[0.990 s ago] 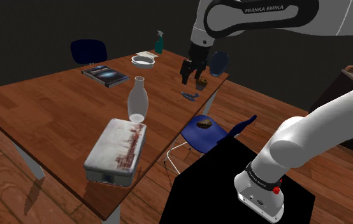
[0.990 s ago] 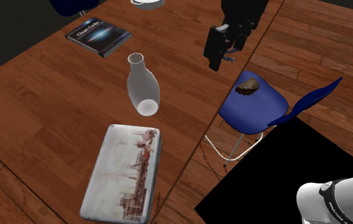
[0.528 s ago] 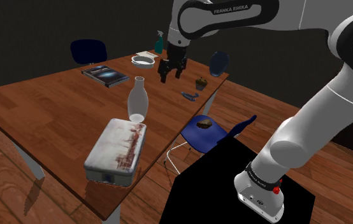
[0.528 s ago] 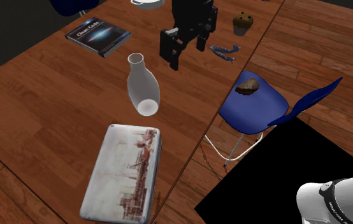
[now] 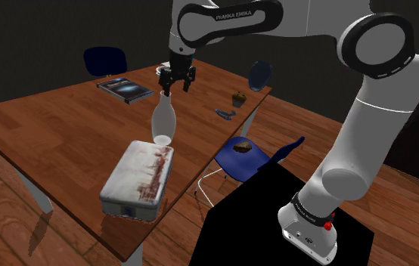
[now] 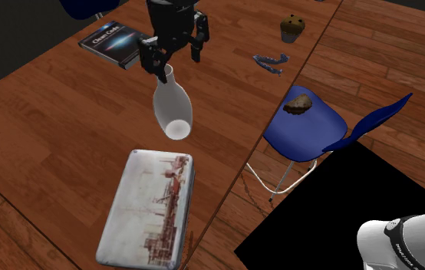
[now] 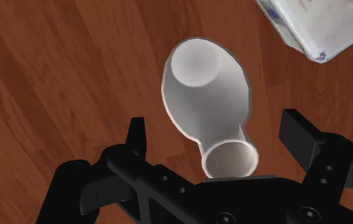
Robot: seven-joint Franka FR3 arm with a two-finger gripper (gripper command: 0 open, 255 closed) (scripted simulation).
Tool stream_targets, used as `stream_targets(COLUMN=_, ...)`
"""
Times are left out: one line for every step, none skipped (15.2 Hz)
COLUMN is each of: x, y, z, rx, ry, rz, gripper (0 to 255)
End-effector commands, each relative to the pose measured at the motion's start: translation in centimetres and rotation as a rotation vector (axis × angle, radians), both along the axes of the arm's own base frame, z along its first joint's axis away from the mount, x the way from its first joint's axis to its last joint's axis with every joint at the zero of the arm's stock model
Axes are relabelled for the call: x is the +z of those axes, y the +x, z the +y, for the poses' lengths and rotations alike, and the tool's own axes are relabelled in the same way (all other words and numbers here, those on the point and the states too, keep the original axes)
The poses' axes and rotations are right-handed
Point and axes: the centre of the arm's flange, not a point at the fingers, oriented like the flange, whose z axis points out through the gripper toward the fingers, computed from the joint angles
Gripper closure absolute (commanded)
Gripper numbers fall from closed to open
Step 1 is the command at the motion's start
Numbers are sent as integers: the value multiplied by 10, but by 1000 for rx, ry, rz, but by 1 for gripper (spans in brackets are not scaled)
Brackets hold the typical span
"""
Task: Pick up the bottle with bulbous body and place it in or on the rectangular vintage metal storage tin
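The pale bottle [image 5: 162, 119] stands upright on the desk [image 5: 57, 121], left of centre in the shoulder view, its neck rising between the wide-spread claw's [image 5: 176, 81] fingers, the tin [image 5: 138, 180] just below it.

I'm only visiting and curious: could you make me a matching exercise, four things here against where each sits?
1 white bulbous bottle
2 rectangular tin with printed lid
3 brown muffin
4 brown lump

a on the blue chair seat
b below the open black gripper
c on the wooden table beside a small blue object
d on the table right by the bottle

Pairs: 1-b, 2-d, 3-c, 4-a
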Motion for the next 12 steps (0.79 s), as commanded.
stream_targets(x=-6, y=22, z=11, rx=-5, ry=2, rz=-5, gripper=0)
stream_targets(x=-8, y=33, z=18, rx=-7, ry=2, rz=-7, gripper=0)
stream_targets(x=-9, y=35, z=19, rx=-7, ry=2, rz=-7, gripper=0)
stream_targets(x=-14, y=35, z=19, rx=-7, ry=2, rz=-7, gripper=0)
stream_targets(x=-19, y=35, z=19, rx=-7, ry=2, rz=-7, gripper=0)
stream_targets(x=-25, y=36, z=19, rx=-7, ry=2, rz=-7, gripper=0)
stream_targets(x=-30, y=36, z=19, rx=-7, ry=2, rz=-7, gripper=0)
stream_targets(x=-35, y=36, z=19, rx=-7, ry=2, rz=-7, gripper=0)
stream_targets(x=-40, y=37, z=19, rx=-7, ry=2, rz=-7, gripper=0)
stream_targets(x=-49, y=37, z=19, rx=-7, ry=2, rz=-7, gripper=0)
stream_targets(x=-49, y=37, z=19, rx=-7, ry=2, rz=-7, gripper=0)
stream_targets(x=-49, y=37, z=19, rx=-7, ry=2, rz=-7, gripper=0)
